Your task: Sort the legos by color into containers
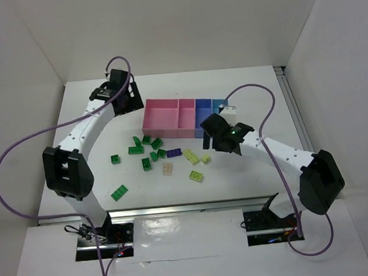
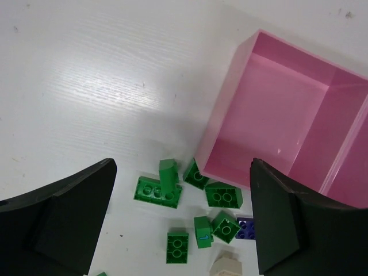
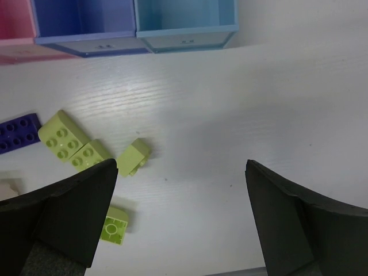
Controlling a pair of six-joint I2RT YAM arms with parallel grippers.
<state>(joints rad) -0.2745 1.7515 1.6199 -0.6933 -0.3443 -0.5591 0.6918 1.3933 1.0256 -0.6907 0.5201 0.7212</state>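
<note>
Top external view, starting nearest the arm bases: one green brick (image 1: 119,192) lies alone at about 7 o'clock on the white counter (image 1: 250,177), well apart from the rest. Past it the legos (image 1: 153,151) are scattered loose around the centre. The greens bunch toward 9 o'clock and four pale yellow-green ones (image 1: 191,156) sit at 4 o'clock of that bunch, with a dark purple plate (image 1: 174,152) and a beige brick (image 1: 167,168) between the two groups. None is in a compartment yet, so sorting looks barely begun.

The right fingers (image 3: 63,218) hang spread wide and empty above the counter, the pale bricks at their 9 o'clock and the blue cells at 12 — likely poised to take that colour. The left fingers (image 2: 57,224) are likewise wide apart, holding nothing, over the green bunch beside the tray's pink corner — a short carry to a bin. Farthest, at 12 o'clock, the containers (image 1: 161,132) sit with every cell that shows holding nothing.
</note>
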